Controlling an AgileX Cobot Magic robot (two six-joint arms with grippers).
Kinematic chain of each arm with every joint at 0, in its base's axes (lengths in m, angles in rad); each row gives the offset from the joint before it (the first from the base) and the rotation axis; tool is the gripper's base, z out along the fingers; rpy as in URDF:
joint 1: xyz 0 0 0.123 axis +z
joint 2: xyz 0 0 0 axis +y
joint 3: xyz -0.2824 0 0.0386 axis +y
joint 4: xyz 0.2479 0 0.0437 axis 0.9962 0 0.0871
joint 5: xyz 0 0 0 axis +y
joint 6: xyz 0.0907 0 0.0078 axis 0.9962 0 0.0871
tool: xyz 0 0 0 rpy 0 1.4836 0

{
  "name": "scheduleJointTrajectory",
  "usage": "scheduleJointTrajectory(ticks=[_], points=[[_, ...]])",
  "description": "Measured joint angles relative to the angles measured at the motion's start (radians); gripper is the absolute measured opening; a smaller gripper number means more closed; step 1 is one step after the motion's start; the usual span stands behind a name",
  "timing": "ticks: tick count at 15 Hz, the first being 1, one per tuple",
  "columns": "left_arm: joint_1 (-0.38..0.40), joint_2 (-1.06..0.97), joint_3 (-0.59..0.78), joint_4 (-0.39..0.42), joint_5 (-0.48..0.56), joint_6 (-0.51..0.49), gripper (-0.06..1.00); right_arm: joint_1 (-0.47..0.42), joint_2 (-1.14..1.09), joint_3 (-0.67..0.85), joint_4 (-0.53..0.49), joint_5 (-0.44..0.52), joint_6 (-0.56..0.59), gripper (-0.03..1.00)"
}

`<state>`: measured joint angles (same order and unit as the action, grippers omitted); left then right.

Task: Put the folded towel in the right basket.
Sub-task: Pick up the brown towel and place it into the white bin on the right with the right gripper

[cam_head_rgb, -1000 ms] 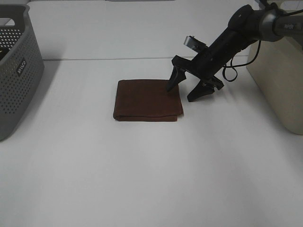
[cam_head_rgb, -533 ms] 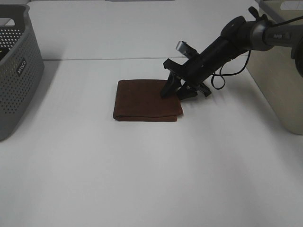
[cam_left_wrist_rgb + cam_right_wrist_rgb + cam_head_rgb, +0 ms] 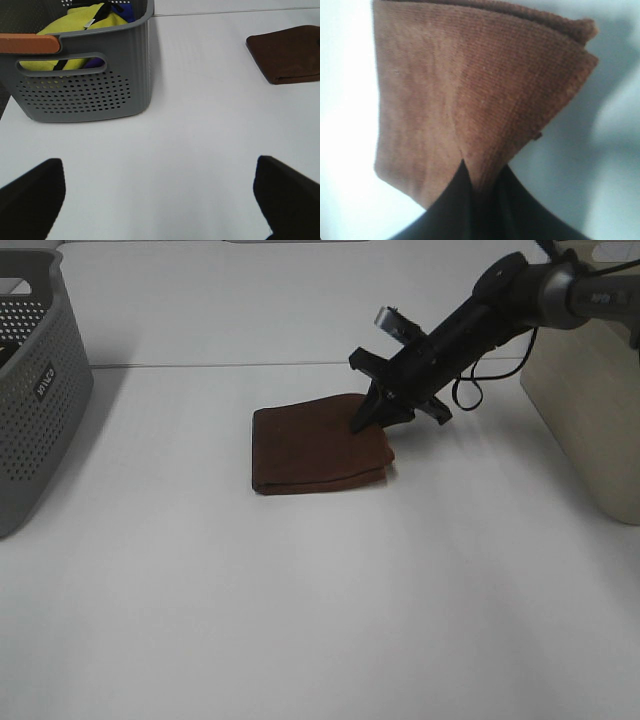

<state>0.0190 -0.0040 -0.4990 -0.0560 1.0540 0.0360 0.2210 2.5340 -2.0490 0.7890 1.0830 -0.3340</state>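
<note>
- Pinching the folded brown towel [image 3: 318, 450] at its 3 o'clock edge: right gripper [image 3: 366, 422] jaws clamped on the cloth, rest on the white table [image 3: 300, 620].
- Looks soft, light, floppy; layers could unfold, so grab deep.
- Left gripper [image 3: 159, 162] jaws wide, empty.

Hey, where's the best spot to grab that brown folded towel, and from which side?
Pinch the folded towel at the edge facing the right basket, near its far corner, coming in from that side. It lies flat, so only an edge can be pinched, and the layers meet there. The right pincer is shut on that spot.
</note>
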Motion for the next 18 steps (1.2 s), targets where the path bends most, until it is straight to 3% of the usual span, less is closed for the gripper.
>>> scheduleJointTrajectory(ticks=[5, 11, 18], points=[[0.0, 0.0, 0.0, 0.0, 0.0, 0.0, 0.97, 0.0, -0.243, 0.0, -0.13, 0.001, -0.004, 0.06], [0.0, 0.0, 0.0, 0.0, 0.0, 0.0, 0.97, -0.021, -0.553, 0.0, -0.457, 0.049, 0.105, 0.06], [0.0, 0.0, 0.0, 0.0, 0.0, 0.0, 0.97, -0.299, -0.723, 0.0, -0.527, 0.119, 0.134, 0.06]])
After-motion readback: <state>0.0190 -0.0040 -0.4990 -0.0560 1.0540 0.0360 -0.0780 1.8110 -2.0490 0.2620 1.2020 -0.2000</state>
